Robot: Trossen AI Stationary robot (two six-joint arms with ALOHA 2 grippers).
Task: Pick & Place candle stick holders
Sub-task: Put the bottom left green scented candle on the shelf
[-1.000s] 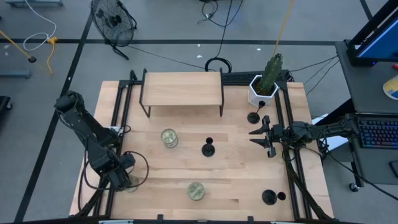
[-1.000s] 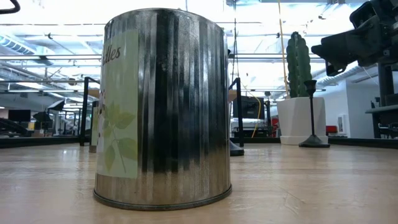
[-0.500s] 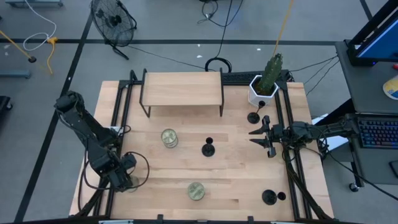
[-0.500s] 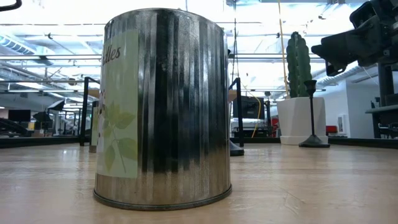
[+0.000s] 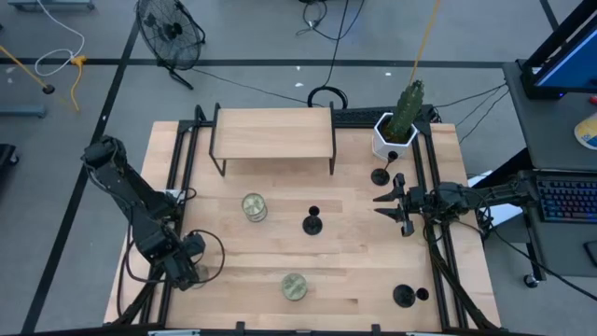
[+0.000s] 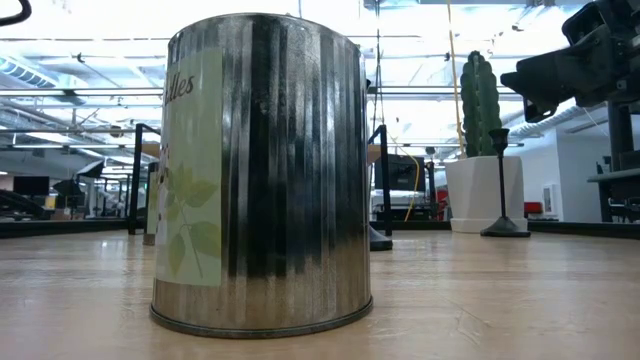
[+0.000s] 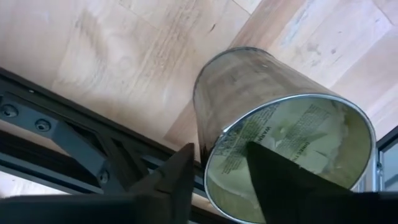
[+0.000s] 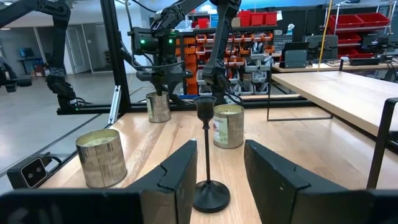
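Observation:
Three black candle stick holders stand upright on their round bases: one mid-table (image 5: pixel 312 223), one by the cactus pot (image 5: pixel 380 175), one at the near right (image 5: pixel 403 296). My right gripper (image 5: pixel 381 207) is open and level, pointing toward the table's left at the middle holder (image 8: pixel 207 155), which stands some way ahead of its fingers. My left gripper (image 5: pixel 189 271) is open at the near left, over a silvery metal tin (image 7: pixel 273 137). One finger stands outside the tin's wall, the other over its opening. My left gripper comes at the tin's rim (image 7: pixel 205 155) from above, with the wall between its two spread fingers. I cannot tell whether the outer finger (image 7: pixel 183 171) touches the wall. The tin stands on the table (image 8: pixel 158 107).
Two more metal tins stand at mid-left (image 5: pixel 253 207) and near the front edge (image 5: pixel 295 287); the latter fills the low view (image 6: pixel 260 170). A wooden shelf (image 5: pixel 273 133) and a potted cactus (image 5: pixel 399 126) stand at the back. Black rails run along both sides.

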